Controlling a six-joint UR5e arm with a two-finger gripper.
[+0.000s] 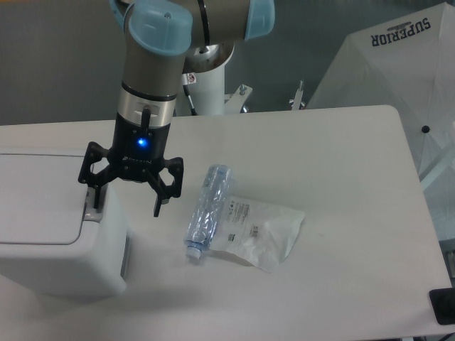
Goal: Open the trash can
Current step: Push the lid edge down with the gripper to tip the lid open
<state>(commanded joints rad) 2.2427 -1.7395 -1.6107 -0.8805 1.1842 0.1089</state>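
Pincer: fingers spread wide apart, gripping nothing; points downward, blue light lit on its body.
Left finger: tip at the grey tab on the bin's right edge; contact cannot be told.
Right finger: hangs over the bare surface, clear of the bin.
Bin: white, boxy, rounded corners; sits below and to the camera-left of the pincer, at the left edge of the view, partly cut off.
Lid: flat, white, lying level on the bin; shut.
Tab: grey, rectangular, directly under the left finger.
Bottle: clear plastic, lying on its side, camera-right of the pincer, near the right finger but apart from it.
Bag: clear plastic with a printed label, flat on the surface, touching the bottle's far side.
Surface: white, carries bin, bottle and bag.
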